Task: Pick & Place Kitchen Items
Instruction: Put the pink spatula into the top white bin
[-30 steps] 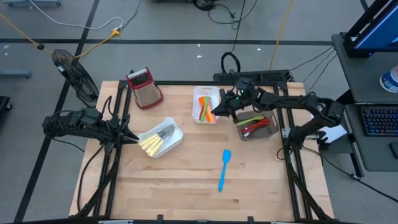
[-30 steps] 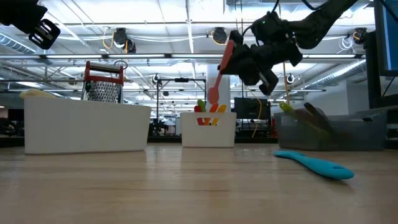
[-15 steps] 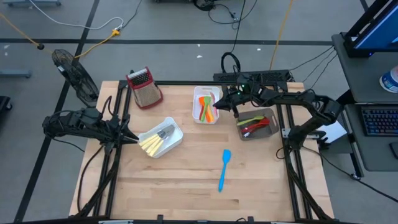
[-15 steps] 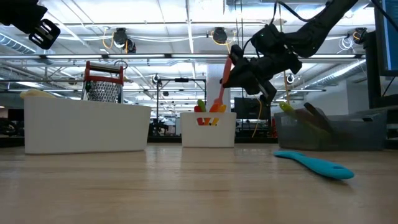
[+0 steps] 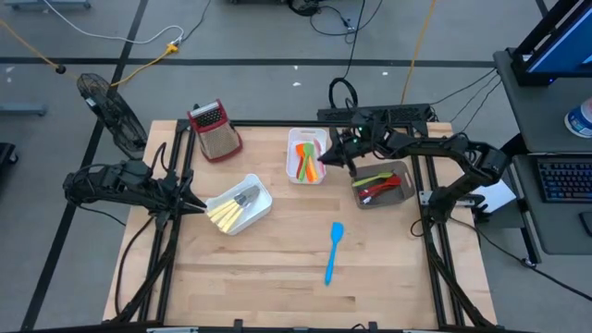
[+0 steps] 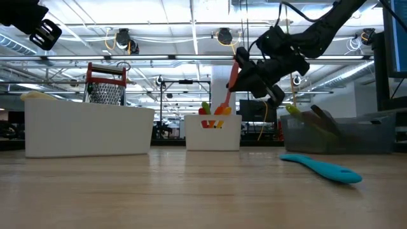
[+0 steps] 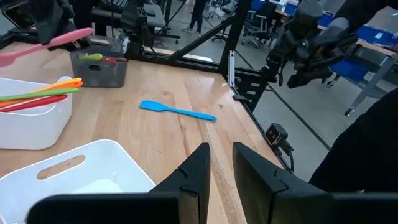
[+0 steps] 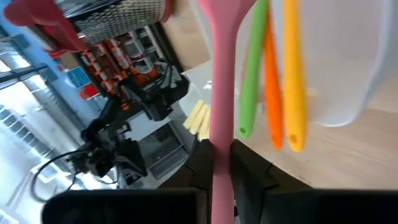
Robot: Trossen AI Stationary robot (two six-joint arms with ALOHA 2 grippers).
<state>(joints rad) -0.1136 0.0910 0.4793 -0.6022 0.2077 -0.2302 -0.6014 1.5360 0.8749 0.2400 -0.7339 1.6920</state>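
My right gripper (image 5: 339, 154) (image 6: 243, 74) hangs over the small white bin (image 5: 306, 136) (image 6: 213, 135) at the table's far middle, shut on a pink spatula (image 6: 228, 89) (image 8: 221, 68). Green, orange and yellow utensils (image 8: 273, 81) lie in that bin. A blue spatula (image 5: 332, 252) (image 6: 321, 168) lies flat on the wood toward the near right. My left gripper (image 5: 198, 205) (image 7: 221, 171) waits at the table's left beside a larger white bin (image 5: 260, 191), its fingers close together with nothing between them. My right gripper pinches the pink spatula's handle (image 8: 218, 146) between its two fingers, near the handle's upper end. The fingers come from the table's right, slanting a little downward, and lie across the handle. The spatula is held nearly level, blade toward the table's far edge, its lower end (image 6: 222, 108) among the utensils at the bin's rim.
A grey bin (image 5: 400, 191) with red and green utensils stands right of the small white bin. A metal grater with a red top (image 5: 214, 129) stands at the far left. The larger white bin holds pale cutlery (image 5: 231, 209). Bare wood spreads along the near side.
My right gripper has gone a little toward the table's far edge and down with the pink spatula. The spatula has stayed nearly level, and its blade has sunk to the small white bin's rim.
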